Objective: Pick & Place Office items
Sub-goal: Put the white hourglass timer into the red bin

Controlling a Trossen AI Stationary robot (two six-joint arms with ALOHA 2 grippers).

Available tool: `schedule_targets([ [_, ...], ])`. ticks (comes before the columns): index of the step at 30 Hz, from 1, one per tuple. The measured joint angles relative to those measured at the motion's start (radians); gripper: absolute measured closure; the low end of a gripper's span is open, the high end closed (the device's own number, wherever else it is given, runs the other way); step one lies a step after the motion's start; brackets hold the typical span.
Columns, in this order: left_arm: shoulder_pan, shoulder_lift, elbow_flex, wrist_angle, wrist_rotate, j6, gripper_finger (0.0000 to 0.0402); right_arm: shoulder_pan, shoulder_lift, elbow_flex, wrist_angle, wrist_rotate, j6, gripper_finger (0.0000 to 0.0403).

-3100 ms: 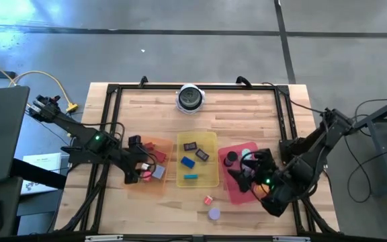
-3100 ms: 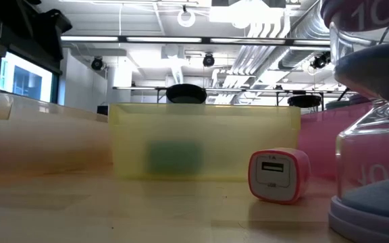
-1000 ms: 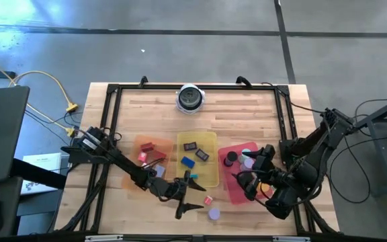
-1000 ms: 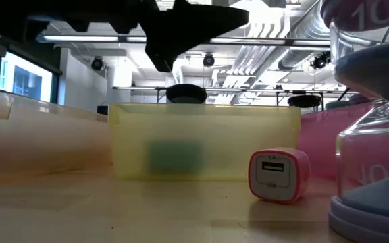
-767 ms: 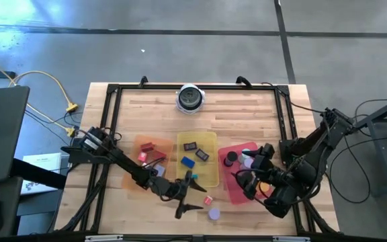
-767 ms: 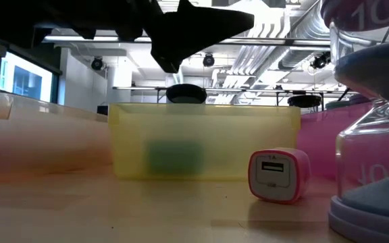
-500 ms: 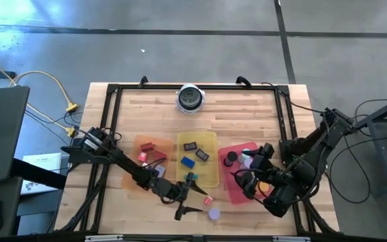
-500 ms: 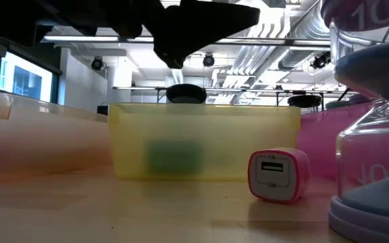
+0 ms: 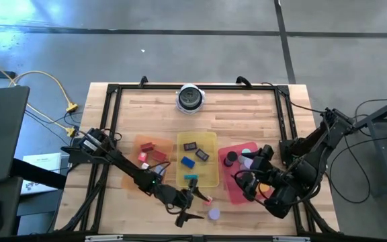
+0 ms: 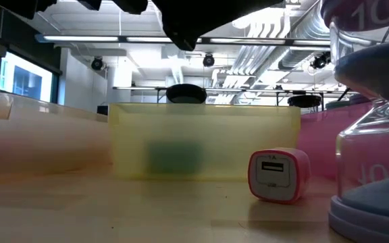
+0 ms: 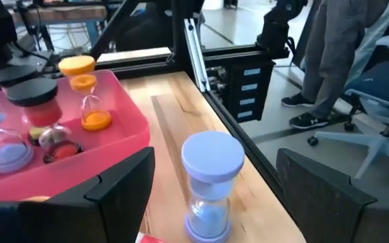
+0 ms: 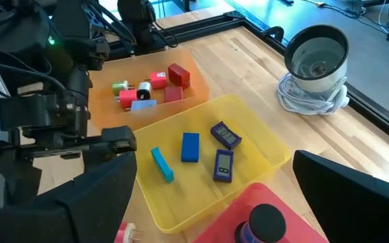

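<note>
A purple-capped sand timer (image 9: 213, 214) stands upright on the bare wood near the table's near edge, beside a small pink charger block (image 9: 207, 199). My left gripper (image 9: 193, 206) hovers open just left of both. In the left wrist view the sand timer (image 11: 211, 182) stands ahead of the open fingers, apart from them. My right gripper (image 9: 244, 180) waits open above the red tray (image 9: 232, 150). Blue and teal blocks (image 12: 190, 146) lie in the yellow tray (image 12: 262, 145). Red and pink bits (image 12: 155, 81) lie in the orange tray (image 12: 198, 81).
The red tray (image 11: 80, 169) holds an orange sand timer (image 11: 83, 94), black-capped ones (image 11: 36, 91) and others. A round silver-and-black object (image 9: 190, 98) with a coiled cord sits at the far edge. A black frame rings the table. A person's legs (image 11: 329, 61) stand beyond the right edge.
My left gripper has moved well toward the table's near edge and right, closing on the pink charger and the purple sand timer, its fingers still apart. No object has moved.
</note>
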Motion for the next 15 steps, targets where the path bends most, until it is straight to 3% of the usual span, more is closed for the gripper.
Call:
schedule_targets([
  [15,0.000,0.078,0.065,-0.016,-0.015,-0.003,0.0099,0.000,0.000,0.000,0.046,-0.008,-0.002,0.0014],
])
